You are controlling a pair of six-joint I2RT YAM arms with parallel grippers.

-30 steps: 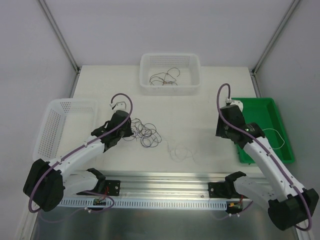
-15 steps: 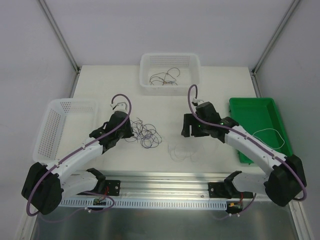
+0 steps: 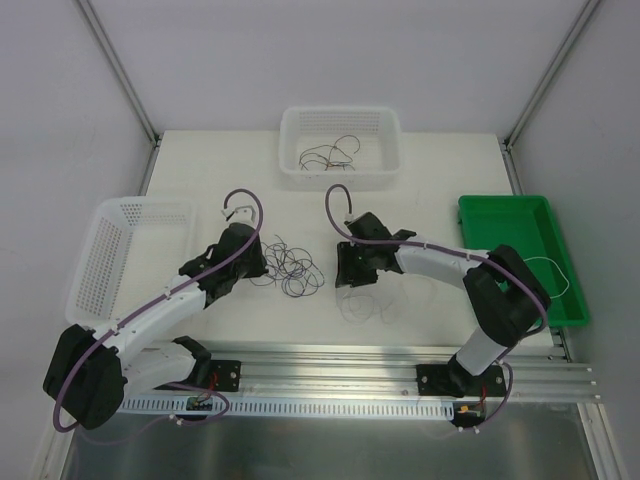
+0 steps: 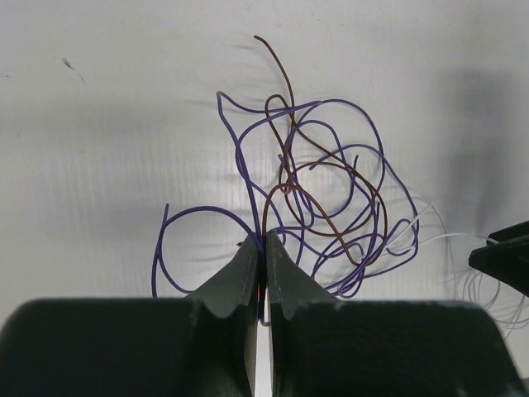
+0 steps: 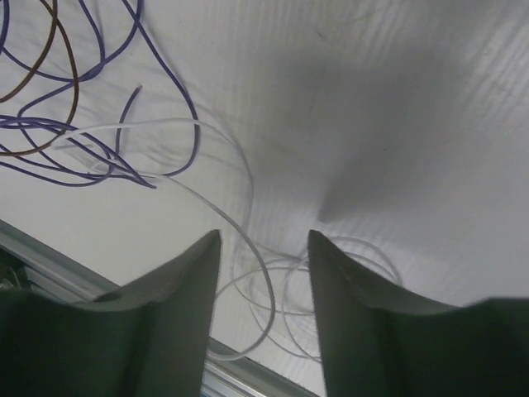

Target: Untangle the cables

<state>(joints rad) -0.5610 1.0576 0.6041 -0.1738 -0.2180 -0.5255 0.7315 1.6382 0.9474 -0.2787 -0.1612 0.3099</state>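
A tangle of thin purple and brown cables (image 3: 291, 268) lies on the white table left of centre. My left gripper (image 3: 259, 268) is at its left edge. In the left wrist view the left gripper (image 4: 260, 245) is shut on a purple cable, with the tangle (image 4: 331, 194) spread out just beyond the tips. A thin white cable (image 3: 362, 306) curls to the right of the tangle. My right gripper (image 3: 349, 276) hovers between the two. In the right wrist view the right gripper (image 5: 264, 240) is open and empty over the white loops (image 5: 266, 277).
A white basket (image 3: 384, 165) at the back holds more dark cables. A larger white basket (image 3: 100, 255) stands at the left. A green tray (image 3: 510, 225) at the right holds a white cable (image 3: 556, 278). An aluminium rail (image 3: 330, 358) runs along the near edge.
My right arm has swung left, from the green tray to over the white cable beside the tangle. My left gripper has stayed shut at the tangle's left edge.
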